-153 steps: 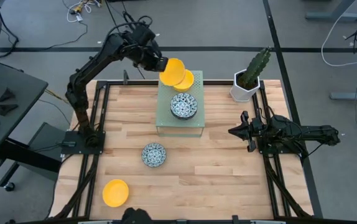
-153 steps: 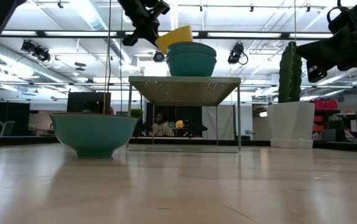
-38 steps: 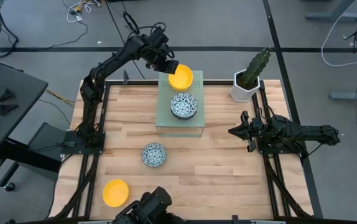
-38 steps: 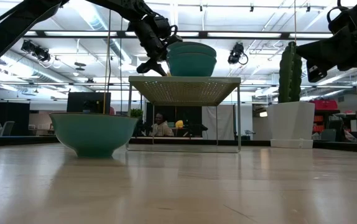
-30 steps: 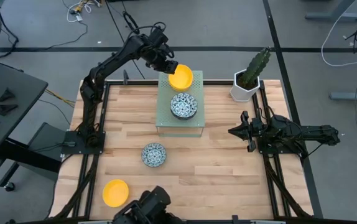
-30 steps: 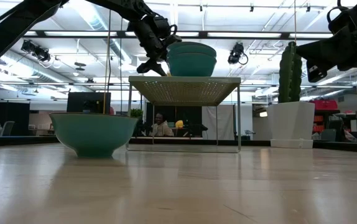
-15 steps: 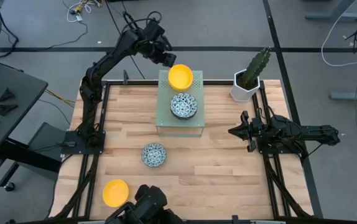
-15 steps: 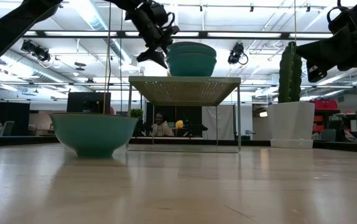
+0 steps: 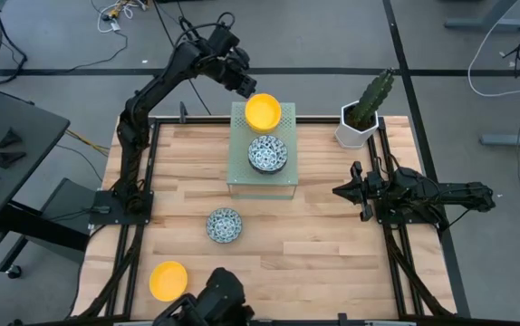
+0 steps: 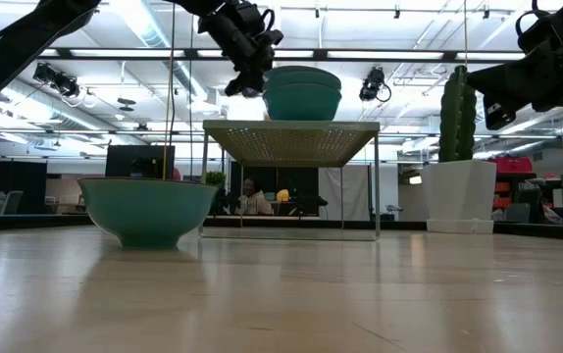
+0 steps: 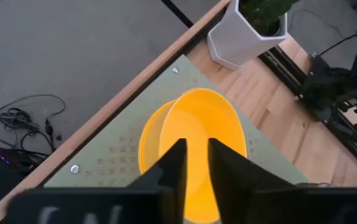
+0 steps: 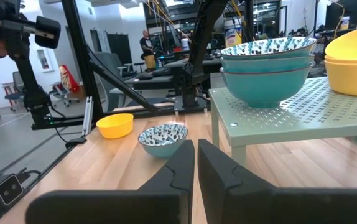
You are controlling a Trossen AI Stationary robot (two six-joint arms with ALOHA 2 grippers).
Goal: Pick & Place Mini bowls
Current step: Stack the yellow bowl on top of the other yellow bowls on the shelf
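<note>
Two yellow mini bowls (image 11: pixel 198 121) sit nested on the far end of a green perforated rack (image 9: pixel 240 177). A stack of blue-patterned mini bowls (image 9: pixel 267 153) stands on the rack's middle. One patterned bowl (image 9: pixel 224 225) and one yellow bowl (image 9: pixel 168 280) rest on the table nearer the front. My left gripper (image 9: pixel 245 89) hovers above and just behind the yellow stack. Its fingers (image 11: pixel 176 163) stand a narrow gap apart with nothing between them. My right gripper (image 12: pixel 196 155) waits shut at the table's right side.
A white hexagonal cactus pot (image 9: pixel 358 124) stands at the far right corner, beside the rack. A dark shape (image 9: pixel 210 297) shows at the table's near edge. Bare wood (image 9: pixel 323 240) lies between the rack and the near edge.
My left gripper has let go of the yellow bowl and drawn back a little toward the far edge, rolling at the wrist, with its fingers coming closer together. The yellow bowl stays nested on the rack.
</note>
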